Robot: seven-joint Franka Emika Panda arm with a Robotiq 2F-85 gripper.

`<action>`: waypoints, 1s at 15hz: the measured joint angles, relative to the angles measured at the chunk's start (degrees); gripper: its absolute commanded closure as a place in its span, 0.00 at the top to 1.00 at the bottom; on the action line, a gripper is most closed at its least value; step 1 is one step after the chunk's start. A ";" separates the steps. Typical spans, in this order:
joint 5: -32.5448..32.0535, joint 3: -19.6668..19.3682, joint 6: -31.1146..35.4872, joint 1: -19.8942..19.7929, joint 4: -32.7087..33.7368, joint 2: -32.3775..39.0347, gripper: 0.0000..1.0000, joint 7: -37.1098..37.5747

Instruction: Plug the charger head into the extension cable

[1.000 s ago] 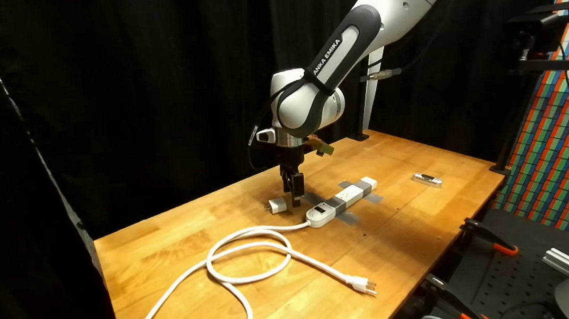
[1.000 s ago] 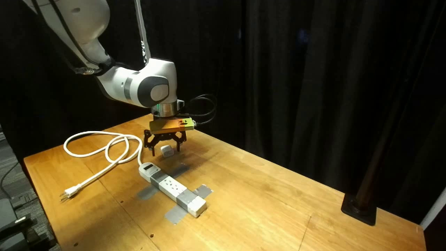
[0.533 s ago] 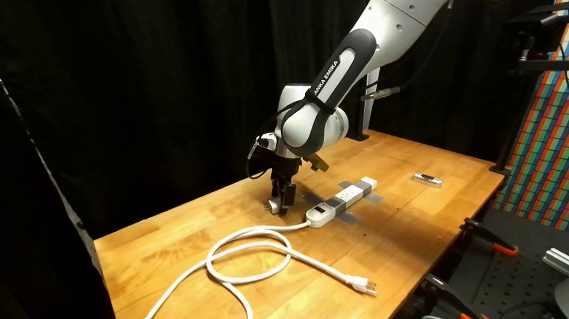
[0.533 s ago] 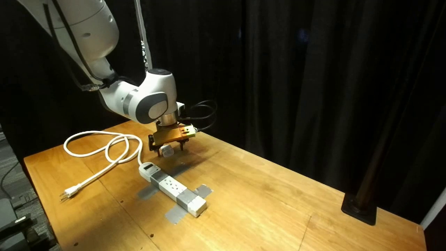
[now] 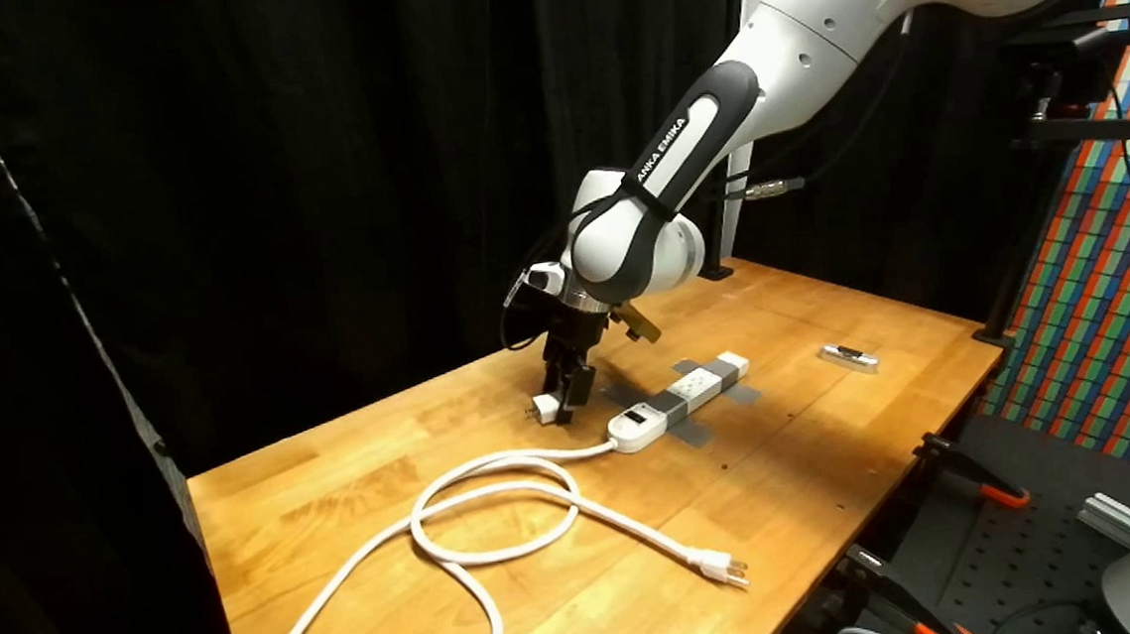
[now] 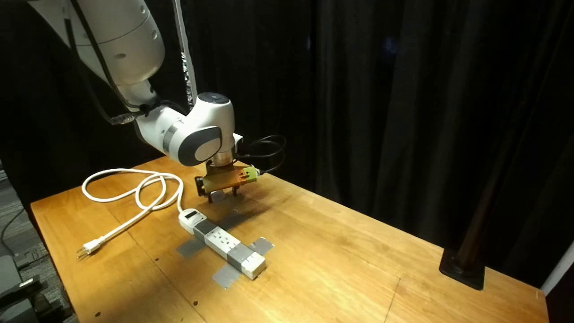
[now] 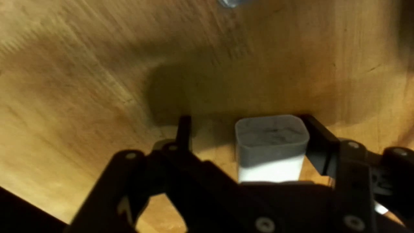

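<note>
The charger head (image 7: 270, 161), a white block with rounded corners, lies on the table with its prongs (image 5: 530, 412) facing away from the socket bar. My gripper (image 7: 251, 132) is down around it, jaws apart. In the wrist view the right-hand finger (image 7: 323, 149) is against or very near the block, while a clear gap separates it from the left-hand finger (image 7: 184, 132). Part of the charger head (image 6: 218, 196) is hidden behind the gripper in an exterior view. The extension cable's white socket bar (image 6: 222, 241) is taped down; its outlets (image 5: 694, 386) face up.
White cord (image 5: 497, 555) loops over the table, its plug (image 5: 713, 562) near the front edge. Grey tape (image 6: 226, 275) crosses the bar. A small silver-and-dark object (image 5: 848, 357) lies beyond the bar. A black post base (image 6: 462, 271) and orange-tipped clamps (image 5: 974, 472) stand at the edges.
My gripper has come down from above the charger head to around it and tilted slightly. Its fingers look a little closer together. The extension cable has stayed put.
</note>
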 measured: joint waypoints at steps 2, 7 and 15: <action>1.04 1.41 -0.39 -1.86 -0.06 0.02 0.34 -2.01; 5.30 4.22 -3.15 -5.41 -0.09 0.21 0.23 -7.32; 11.25 4.26 -6.15 -6.49 0.40 -0.14 0.23 -10.83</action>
